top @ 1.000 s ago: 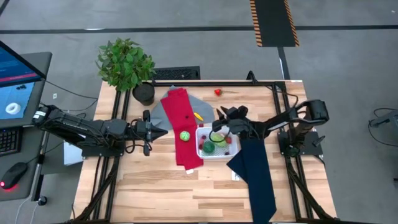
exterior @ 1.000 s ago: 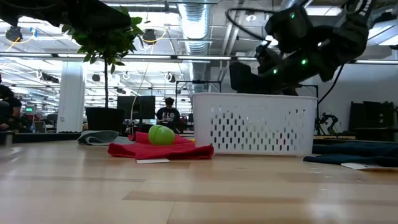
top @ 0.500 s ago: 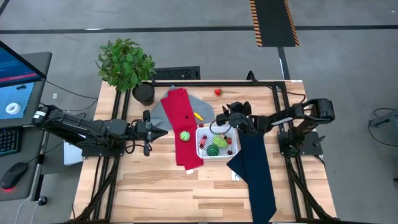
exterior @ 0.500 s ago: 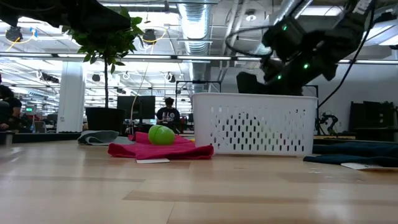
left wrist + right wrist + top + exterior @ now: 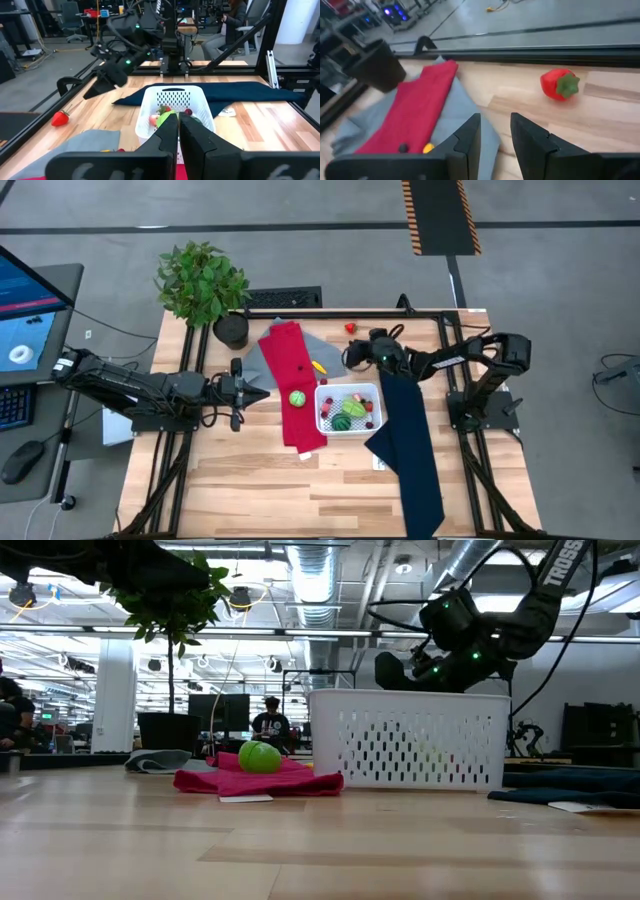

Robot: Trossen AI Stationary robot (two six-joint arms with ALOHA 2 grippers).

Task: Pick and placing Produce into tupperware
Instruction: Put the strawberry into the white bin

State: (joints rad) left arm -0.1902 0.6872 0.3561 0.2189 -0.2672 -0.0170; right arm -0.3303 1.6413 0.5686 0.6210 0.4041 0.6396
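Note:
The white tupperware (image 5: 349, 409) stands mid-table between a red cloth (image 5: 290, 380) and a navy cloth (image 5: 410, 442). It holds green and red produce (image 5: 346, 413). A green ball (image 5: 297, 398) lies on the red cloth. A red strawberry (image 5: 560, 84) rests on the bare wood near the far edge. A small yellow piece (image 5: 319, 366) lies on a grey cloth (image 5: 330, 352). My right gripper (image 5: 495, 120) hovers open and empty beyond the tub's far side, pointing at the strawberry (image 5: 350, 328). My left gripper (image 5: 265, 391) waits shut, left of the red cloth.
A leafy plant (image 5: 203, 280) in a black pot (image 5: 232, 330) stands at the far left corner. A black frame rail (image 5: 340, 313) runs along the far edge behind the strawberry. Bare wood (image 5: 260, 490) lies at the near side.
My right gripper has left the space above the tub and swung toward the table's far edge, rolling as it went. It now sits over the grey cloth, short of the strawberry. The tub has stayed put, but the green produce in it has shifted.

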